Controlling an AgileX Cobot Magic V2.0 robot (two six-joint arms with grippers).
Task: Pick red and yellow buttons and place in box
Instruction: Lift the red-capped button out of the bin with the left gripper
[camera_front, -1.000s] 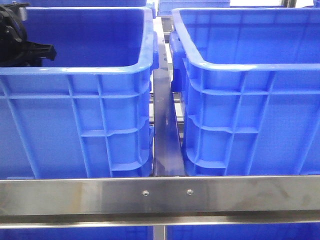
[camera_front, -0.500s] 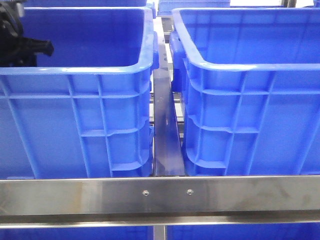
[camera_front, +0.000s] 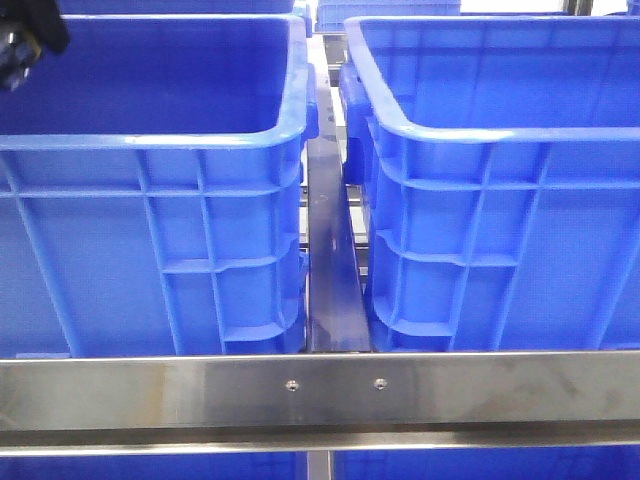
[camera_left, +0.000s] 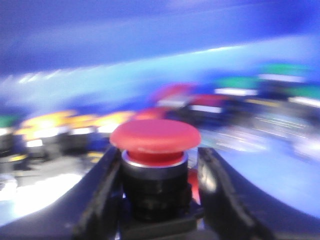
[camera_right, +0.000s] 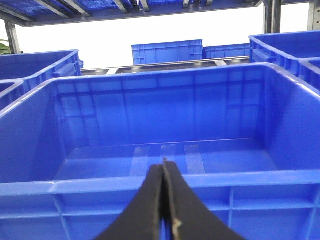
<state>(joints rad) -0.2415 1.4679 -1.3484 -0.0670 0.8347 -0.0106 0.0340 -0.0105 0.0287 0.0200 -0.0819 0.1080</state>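
My left gripper (camera_left: 156, 190) is shut on a red button (camera_left: 155, 137) with a mushroom cap, a silver ring and a black body held between the black fingers (camera_left: 100, 195). Behind it, blurred, lie yellow buttons (camera_left: 55, 122), more red buttons (camera_left: 200, 102) and green ones (camera_left: 280, 75) on a blue floor. In the front view only a black part of the left arm (camera_front: 28, 35) shows at the top left, over the left blue box (camera_front: 160, 140). My right gripper (camera_right: 164, 167) is shut with nothing in it, in front of an empty blue box (camera_right: 165, 185).
Two large blue boxes stand side by side, the right blue box (camera_front: 500, 130) with a steel rail (camera_front: 330, 270) in the gap between them. A steel bar (camera_front: 320, 390) crosses in front. More blue crates (camera_right: 167, 50) stand at the back.
The left arm has risen and moved left in the front view, now nearly out of the frame at the top left corner. The boxes have not moved.
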